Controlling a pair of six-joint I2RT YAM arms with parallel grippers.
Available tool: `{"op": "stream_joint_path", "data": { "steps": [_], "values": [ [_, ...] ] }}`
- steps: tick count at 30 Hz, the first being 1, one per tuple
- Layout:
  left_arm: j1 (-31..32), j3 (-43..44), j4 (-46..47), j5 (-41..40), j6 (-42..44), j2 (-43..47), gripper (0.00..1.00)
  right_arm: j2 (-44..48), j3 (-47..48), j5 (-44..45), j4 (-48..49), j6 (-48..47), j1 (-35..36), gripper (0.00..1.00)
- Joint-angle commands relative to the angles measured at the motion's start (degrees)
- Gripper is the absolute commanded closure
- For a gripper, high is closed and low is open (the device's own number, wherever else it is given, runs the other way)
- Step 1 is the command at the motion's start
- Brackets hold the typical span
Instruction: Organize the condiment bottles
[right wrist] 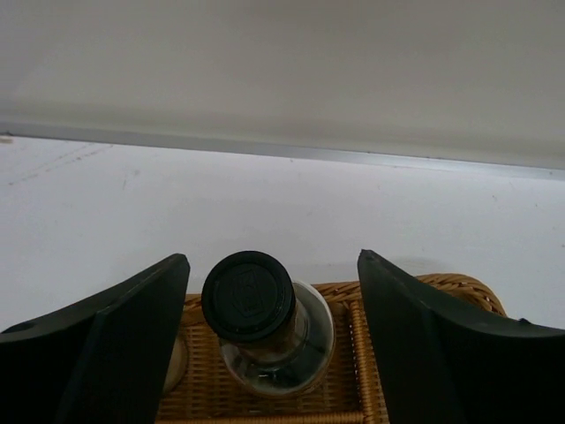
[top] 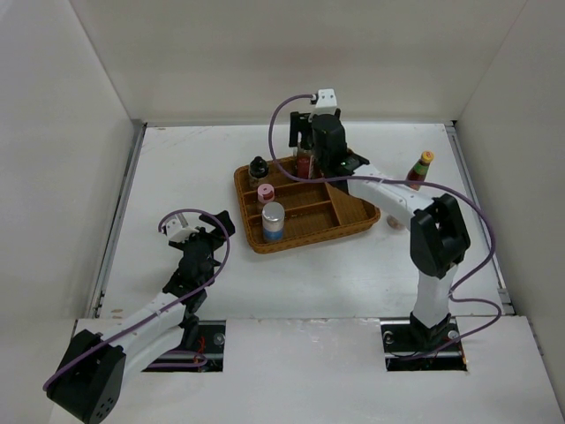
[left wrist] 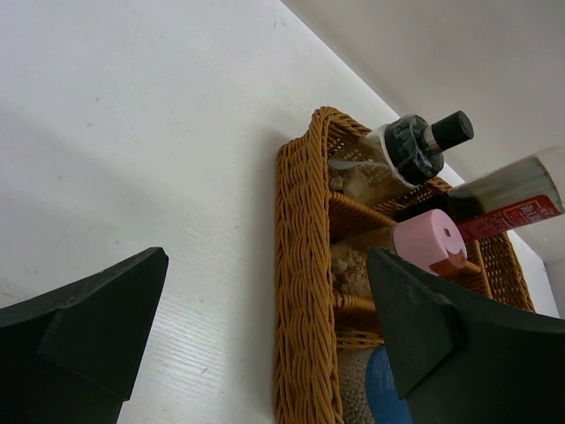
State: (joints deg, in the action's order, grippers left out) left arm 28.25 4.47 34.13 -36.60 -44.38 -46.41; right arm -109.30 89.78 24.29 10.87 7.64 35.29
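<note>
"Where are the bottles (top: pixel 274 221)?"
"Mostly in the wicker tray (top: pixel 313 240), mid-frame on the white tabletop (top: pixel 177 168). The green bottle (top: pixel 421 170) stands upper right, near the white walls (top: pixel 71 106)."
"Hands?"
"Left hand (left wrist: pixel 265 300) is spread wide. Right hand (right wrist: pixel 272 261) is open astride the black-capped bottle (right wrist: pixel 249 296)."

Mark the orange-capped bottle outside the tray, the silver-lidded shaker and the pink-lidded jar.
orange-capped bottle (top: pixel 418 173), top view, on its body
silver-lidded shaker (top: pixel 274 212), top view, on its lid
pink-lidded jar (left wrist: pixel 430 240), left wrist view, on its lid

Jaws apart; wicker tray (left wrist: pixel 300 265) w/ pink-lidded jar (left wrist: pixel 430 240), black-capped bottle (left wrist: pixel 411 150) inside.
</note>
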Motion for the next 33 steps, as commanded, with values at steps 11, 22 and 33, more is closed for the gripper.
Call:
{"op": "stream_joint_path", "data": {
  "steps": [11,22,33],
  "values": [
    [0.3,0.4,2.7,0.5,-0.5,0.0,0.00,28.5,-23.4,9.6,1.3,5.1,-16.7,0.00],
    [0.4,0.6,3.0,0.5,-0.5,-1.4,0.00,21.7,-24.4,13.2,-7.4,7.8,-30.6,0.00],
    [0.6,0.6,4.1,0.8,-0.5,-2.6,0.00,14.9,-22.9,9.3,-7.4,9.4,-32.7,0.23]
  ]
}}
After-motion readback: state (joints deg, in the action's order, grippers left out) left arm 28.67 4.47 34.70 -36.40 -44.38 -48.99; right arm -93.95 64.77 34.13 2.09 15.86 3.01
